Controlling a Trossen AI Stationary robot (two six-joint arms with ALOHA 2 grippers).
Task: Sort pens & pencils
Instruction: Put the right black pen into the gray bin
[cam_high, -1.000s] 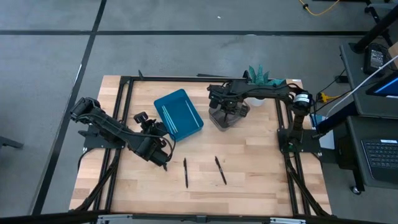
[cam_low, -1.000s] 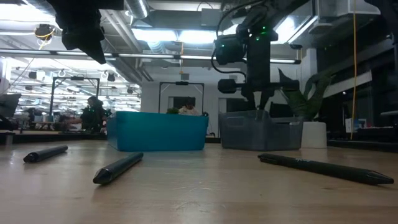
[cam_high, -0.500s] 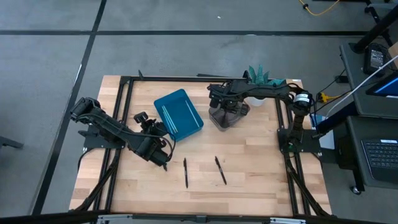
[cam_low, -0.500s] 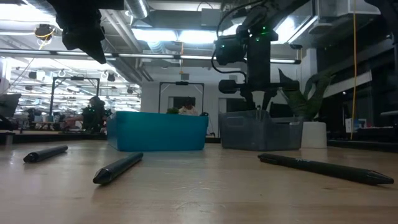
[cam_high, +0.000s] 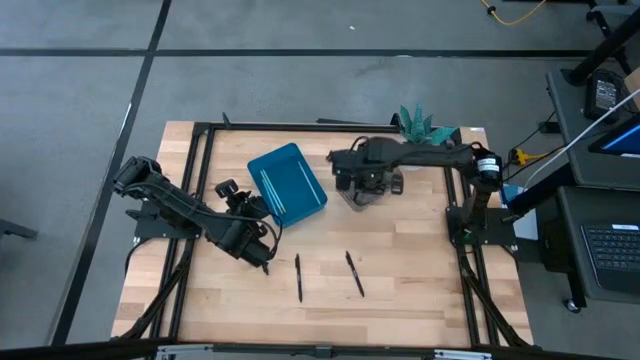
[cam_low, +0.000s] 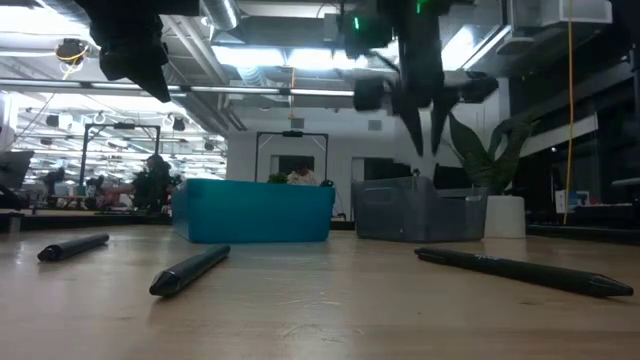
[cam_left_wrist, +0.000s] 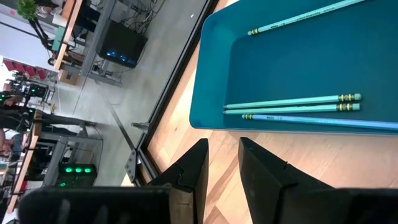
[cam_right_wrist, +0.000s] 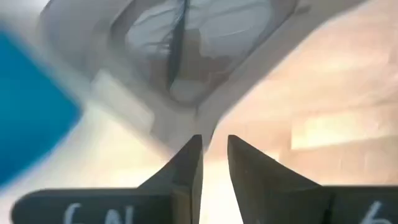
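Observation:
Three black pens lie flat on the wood: one at the left, one in the middle, one to its right. Several light blue pencils lie in the teal tray. A black pen lies in the clear bin. My right gripper hangs open above that bin, pointing down, with nothing between its fingers. My left gripper waits near the tray's near left corner, its fingers slightly apart with nothing between them.
A green plant in a white pot stands at the far right, just behind the clear bin. The black frame rails run along the table's sides. Bare wood lies around the loose pens.
My right gripper has opened over the clear bin, then risen well above its rim and come a little toward the table's near edge. The loose pens and the tray have stayed where they were.

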